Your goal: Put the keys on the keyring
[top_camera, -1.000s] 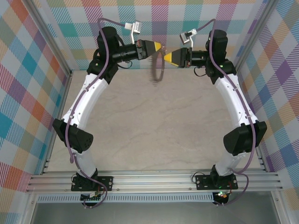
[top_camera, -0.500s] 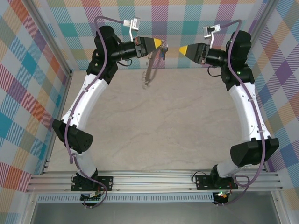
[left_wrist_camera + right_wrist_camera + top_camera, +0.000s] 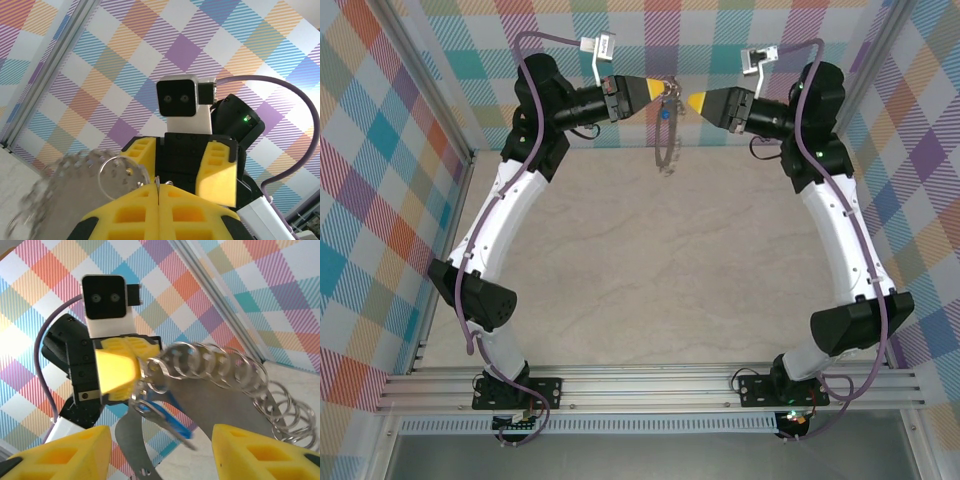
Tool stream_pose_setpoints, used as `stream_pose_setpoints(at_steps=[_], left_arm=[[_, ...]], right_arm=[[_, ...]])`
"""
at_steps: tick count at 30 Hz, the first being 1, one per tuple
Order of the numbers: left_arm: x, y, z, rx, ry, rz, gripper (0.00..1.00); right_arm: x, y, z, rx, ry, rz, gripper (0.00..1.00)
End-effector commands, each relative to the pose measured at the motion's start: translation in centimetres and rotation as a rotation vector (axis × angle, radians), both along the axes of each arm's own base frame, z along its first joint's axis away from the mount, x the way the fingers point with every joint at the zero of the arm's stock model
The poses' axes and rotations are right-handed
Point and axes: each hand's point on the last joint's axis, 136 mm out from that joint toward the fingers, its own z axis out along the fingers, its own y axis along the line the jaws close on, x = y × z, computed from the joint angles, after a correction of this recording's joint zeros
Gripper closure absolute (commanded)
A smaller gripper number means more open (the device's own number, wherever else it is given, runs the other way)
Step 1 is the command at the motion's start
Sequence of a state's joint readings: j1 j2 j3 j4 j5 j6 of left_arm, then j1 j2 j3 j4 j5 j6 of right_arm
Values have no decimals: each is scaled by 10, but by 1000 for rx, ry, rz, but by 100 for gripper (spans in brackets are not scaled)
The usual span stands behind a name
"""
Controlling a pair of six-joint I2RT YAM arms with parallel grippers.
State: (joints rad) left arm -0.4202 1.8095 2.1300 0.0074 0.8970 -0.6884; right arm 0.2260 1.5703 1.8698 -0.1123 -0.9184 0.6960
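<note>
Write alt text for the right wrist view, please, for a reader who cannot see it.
The left pincer, shut, holds up the keyring, its rim strung with silvery loops; a blue-headed key hangs just below the grip. The right pincer stands open in the foreground.

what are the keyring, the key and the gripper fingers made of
Keyring: looks like bare metal, silvery and shiny, with bright glints on its small loops.
Key: blue head seems plastic, even in colour; the blade is blurred, likely metal.
Fingers: probably plastic, matte yellow with open ribbed pockets.
</note>
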Motion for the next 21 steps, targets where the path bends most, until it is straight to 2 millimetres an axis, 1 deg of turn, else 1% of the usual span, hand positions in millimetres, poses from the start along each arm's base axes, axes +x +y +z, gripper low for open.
stream_pose_setpoints(at_steps=[1, 6, 14, 17, 21], left_arm=[[-25, 10, 32, -44, -97, -16, 100], [-25, 9, 31, -43, -98, -16, 100], [-25, 7, 31, -43, -97, -19, 100], [-23, 7, 30, -43, -96, -14, 100], [-22, 6, 29, -42, -91, -8, 100]], right_arm=[[-2, 5, 16, 10, -68, 2, 45], [-5, 13, 19, 8, -75, 30, 46], [-1, 23, 16, 2, -67, 52, 50], [-1, 26, 16, -2, -65, 61, 56], [-1, 27, 14, -14, -61, 63, 72]])
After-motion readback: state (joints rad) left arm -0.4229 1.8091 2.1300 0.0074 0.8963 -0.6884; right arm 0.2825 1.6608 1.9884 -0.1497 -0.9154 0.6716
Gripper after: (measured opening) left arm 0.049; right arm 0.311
